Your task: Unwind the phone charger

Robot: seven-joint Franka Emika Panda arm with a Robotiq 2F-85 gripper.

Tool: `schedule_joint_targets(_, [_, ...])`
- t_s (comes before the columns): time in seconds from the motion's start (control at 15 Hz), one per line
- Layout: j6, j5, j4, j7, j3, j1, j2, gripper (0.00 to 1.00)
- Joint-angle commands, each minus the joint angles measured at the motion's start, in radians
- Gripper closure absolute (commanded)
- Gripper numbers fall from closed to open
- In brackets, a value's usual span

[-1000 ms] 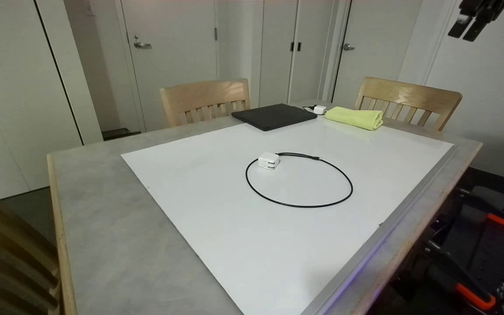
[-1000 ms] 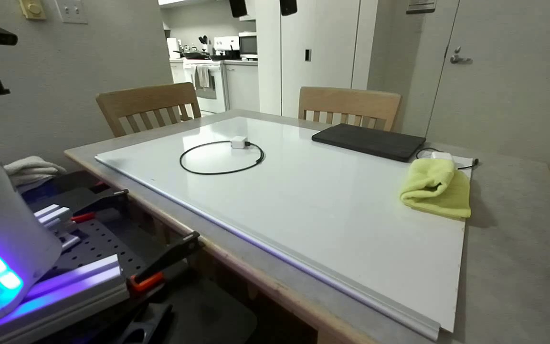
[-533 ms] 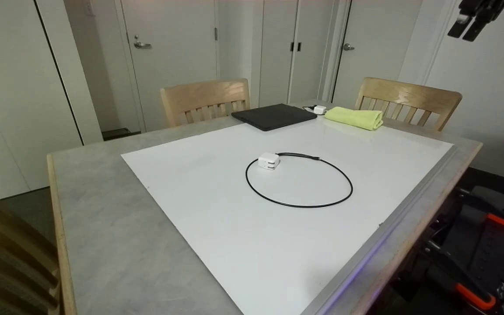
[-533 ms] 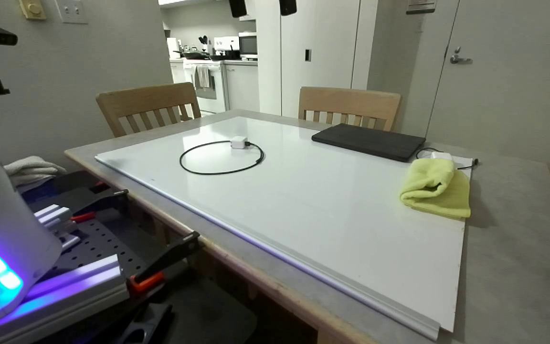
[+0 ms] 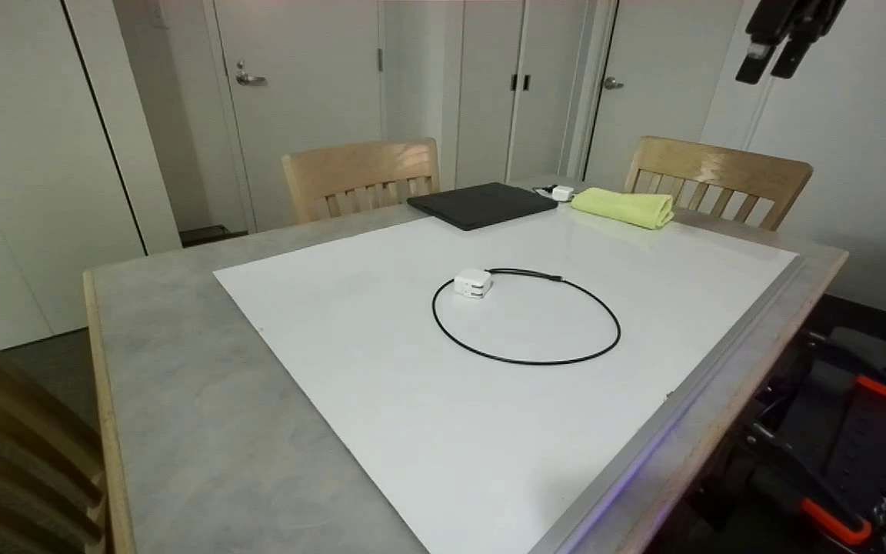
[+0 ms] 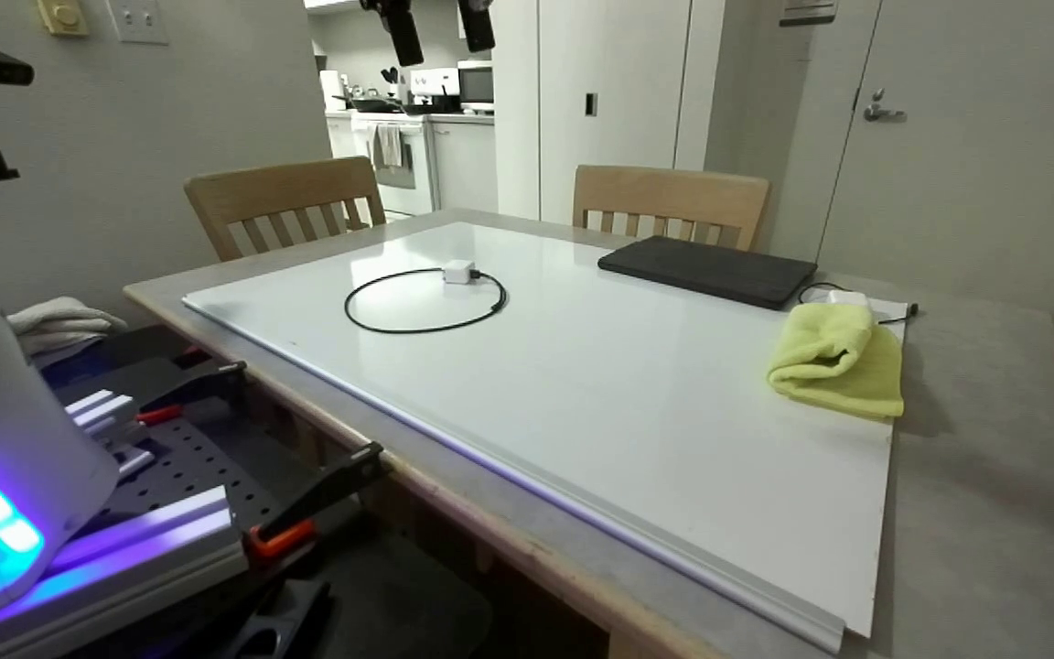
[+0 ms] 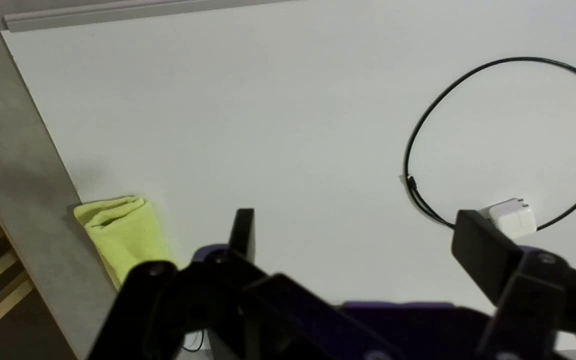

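Note:
The phone charger lies on a white board [image 5: 381, 400] on the table. Its thin black cable [image 5: 539, 363] forms one large loop, with a short doubled stretch beside the white plug block [image 5: 472, 283]. The block's prongs show in the wrist view, where the cable [image 7: 523, 59] runs past the right edge. High above the table, my gripper [image 5: 766, 75] hangs at the top of both exterior views. In the wrist view the gripper [image 7: 355, 217] is open, its fingers wide apart with board and part of the cable loop seen between them. The right finger [image 7: 485, 250] covers part of the cable near the plug block.
A flat black pad [image 6: 708, 269] and a folded yellow-green towel [image 6: 833, 361] lie along the board's far side. Another white block [image 5: 562, 193] with a black cord sits beside the towel. Wooden chairs [image 5: 366, 165] stand around the table. Clamps [image 6: 326, 494] grip its near edge.
My gripper has shifted left and slightly lower in both exterior views, staying open. The charger and the other things on the table have not moved.

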Motion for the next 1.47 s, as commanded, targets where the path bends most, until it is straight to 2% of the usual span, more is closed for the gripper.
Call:
schedule_joint_targets(0.0, [-0.004, 0.001, 0.002, 0.017, 0.017, 0.010, 0.006, 0.00])
schedule_joint_targets(0.4, [-0.003, 0.002, 0.002, 0.021, 0.018, 0.012, 0.013, 0.00])
schedule_joint_targets(0.73, [-0.021, -0.016, 0.005, -0.010, -0.004, -0.006, -0.028, 0.00])
schedule_joint_targets(0.87, [-0.017, -0.002, 0.005, -0.018, -0.012, 0.011, -0.017, 0.00])
schedule_joint_targets(1.13, [0.027, 0.016, 0.002, 0.024, 0.025, 0.045, 0.057, 0.00])
schedule_joint_targets(1.4, [0.089, 0.047, 0.016, 0.103, 0.109, 0.119, 0.180, 0.00])
